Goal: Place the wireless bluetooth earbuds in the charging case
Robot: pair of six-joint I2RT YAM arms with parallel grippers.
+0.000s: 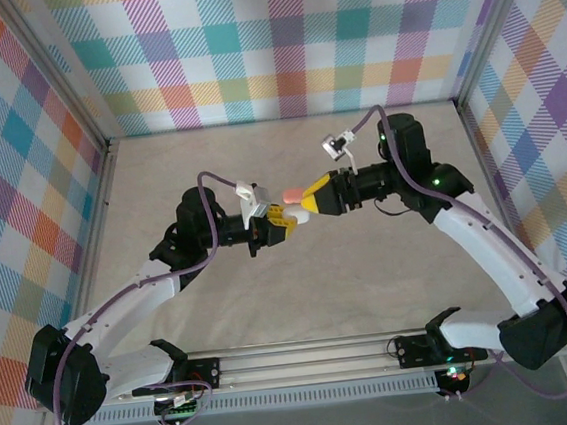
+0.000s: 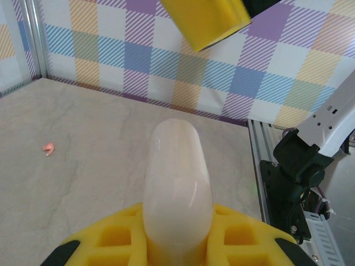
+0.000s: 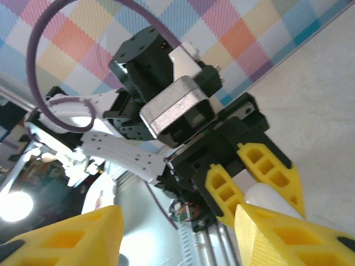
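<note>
- Two robot arms meet above the middle of the beige stone-patterned table in the top view, inside walls of pastel checked cloth.
- From the left, the left gripper reaches in with its yellow ribbed fingers pinching a small rounded white charging case. The case is held up off the table.
- From the right, the right gripper faces it. Its yellow tips are just beside the case, but at this size I cannot tell whether they touch it.
- In the left wrist view, the charging case stands upright, clamped at its lower end in the left gripper, with a yellow finger pressed to each side. Its lid looks closed.
- One tiny salmon-pink wireless earbud lies on the table, well apart from the case and off to the left of this view.
- At the top edge, one yellow finger of the right gripper hangs above the case without touching it.
- In the right wrist view, the right gripper has its two yellow fingers spread wide, with nothing between them.
- Beyond them, the left gripper points towards the camera, its fingers closed on the pale end of the charging case, which sits just behind the right-hand finger.
</note>
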